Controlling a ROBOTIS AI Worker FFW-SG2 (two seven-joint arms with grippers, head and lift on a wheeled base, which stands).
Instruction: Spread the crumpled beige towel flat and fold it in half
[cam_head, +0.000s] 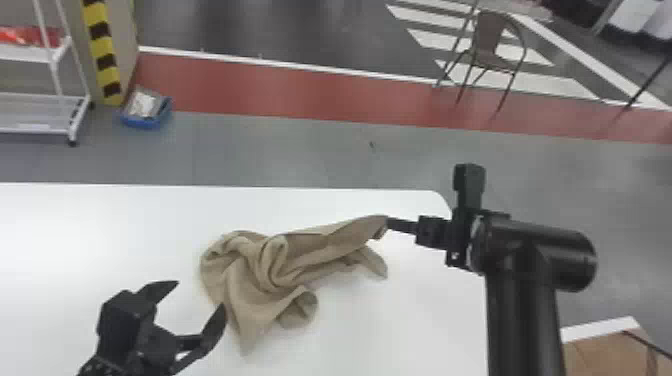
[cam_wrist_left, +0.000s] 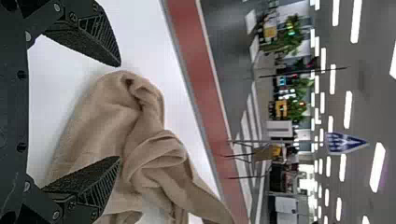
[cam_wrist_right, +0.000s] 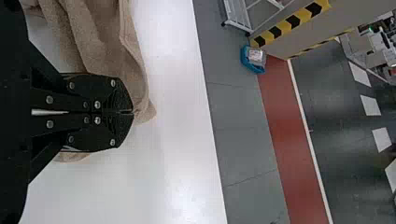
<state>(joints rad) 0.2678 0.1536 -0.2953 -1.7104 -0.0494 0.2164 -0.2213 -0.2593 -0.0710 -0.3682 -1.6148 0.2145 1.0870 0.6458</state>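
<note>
Left gripper (cam_head: 199, 294): fingers wide apart, empty. Beige towel (cam_head: 245, 280) lies on white table (cam_head: 100, 225), bunched and twisted at left, drawn narrower rightward. Right gripper (cam_head: 389, 223) closed on its far-right end; pinched cloth hidden by fingers.

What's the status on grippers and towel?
Right gripper: jaws shut on towel corner. Left gripper: jaws open beside towel. Towel crumpled, unfolded. No obstruction seen on table.

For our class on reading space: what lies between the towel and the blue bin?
Going from the towel: first white table, then grey floor, up to the blue bin. The head view shows this.
</note>
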